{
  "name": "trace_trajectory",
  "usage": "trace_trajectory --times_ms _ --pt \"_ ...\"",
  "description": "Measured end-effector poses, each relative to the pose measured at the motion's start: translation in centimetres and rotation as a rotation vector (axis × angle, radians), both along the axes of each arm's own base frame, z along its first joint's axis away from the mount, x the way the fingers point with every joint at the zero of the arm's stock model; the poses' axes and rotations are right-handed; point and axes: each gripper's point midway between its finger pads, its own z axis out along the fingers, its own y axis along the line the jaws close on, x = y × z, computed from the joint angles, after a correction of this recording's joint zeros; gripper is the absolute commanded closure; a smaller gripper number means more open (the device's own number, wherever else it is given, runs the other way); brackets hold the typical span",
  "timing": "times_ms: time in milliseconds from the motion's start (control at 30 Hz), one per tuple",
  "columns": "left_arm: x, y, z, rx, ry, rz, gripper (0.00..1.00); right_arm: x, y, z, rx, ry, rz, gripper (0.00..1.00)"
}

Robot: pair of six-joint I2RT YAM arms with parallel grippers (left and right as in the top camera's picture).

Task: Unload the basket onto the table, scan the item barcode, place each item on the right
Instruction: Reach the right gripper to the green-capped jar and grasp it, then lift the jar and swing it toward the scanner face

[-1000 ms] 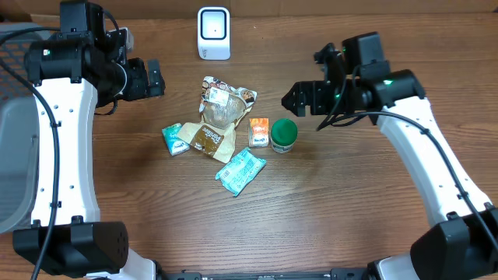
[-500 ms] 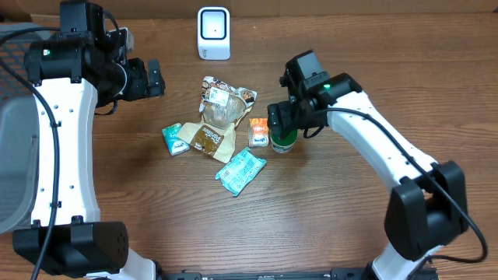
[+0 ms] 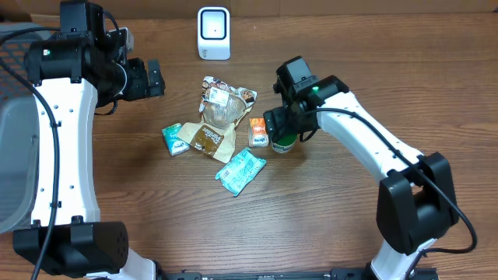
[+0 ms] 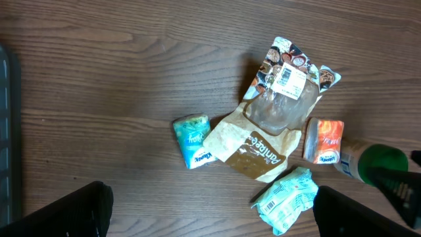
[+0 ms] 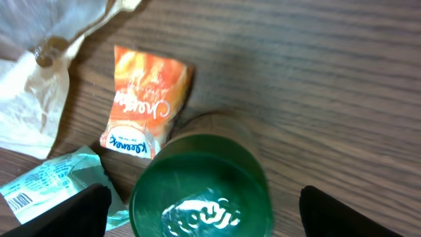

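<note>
Brown wooden worktop point(image 3: 327, 233) is carrying a small heap of goods at its middle, with a white barcode scanner point(image 3: 213, 33) standing at the far edge, well apart from them. Right gripper point(image 3: 282, 128) is hanging directly over a green-lidded tub point(image 5: 200, 187), which is standing upright at the right end of the heap. Its jaws are spreading wide, one on either side of the lid, with a gap showing on each side in the right wrist view. An orange packet point(image 3: 258, 131) is lying just beside the tub on its left. Further left a brown paper pouch point(image 3: 206, 138) with a clear window is lying, with a small teal packet point(image 3: 175, 139) beside the pouch and a larger teal pack point(image 3: 241, 169) lying nearer the front edge. Left gripper point(image 3: 152, 78) is hovering off to the left of the heap, its jaws standing wide, and a grey basket point(image 3: 15, 155) is sitting at the left edge
</note>
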Motion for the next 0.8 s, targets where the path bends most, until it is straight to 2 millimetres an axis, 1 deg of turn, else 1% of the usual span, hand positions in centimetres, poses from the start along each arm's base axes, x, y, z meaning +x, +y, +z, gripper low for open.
trace_trajectory --times_ms 133,267,400,433,467,500,800 --pt "0.0 0.0 0.0 0.0 0.0 0.0 0.0 -0.2 -0.1 -1.3 -0.02 0.032 0.01 0.2" --pt "0.0 0.0 0.0 0.0 0.0 0.0 0.01 -0.2 -0.2 -1.7 -0.031 0.036 0.013 0.29" --pt "0.0 0.0 0.0 0.0 0.0 0.0 0.01 -0.6 -0.4 -1.8 -0.048 0.044 0.054 0.39" --pt "0.0 0.0 0.0 0.0 0.0 0.0 0.0 -0.7 -0.5 -1.8 -0.053 0.047 0.069 0.43" --pt "0.0 0.0 0.0 0.0 0.0 0.0 0.0 -0.8 -0.6 -1.8 -0.061 0.047 0.091 0.49" --pt "0.0 0.0 0.0 0.0 0.0 0.0 0.0 -0.8 -0.6 -1.8 -0.069 0.044 0.12 0.51" --pt "0.0 0.0 0.0 0.0 0.0 0.0 0.0 -1.3 -0.9 -1.7 -0.115 0.033 0.362 0.56"
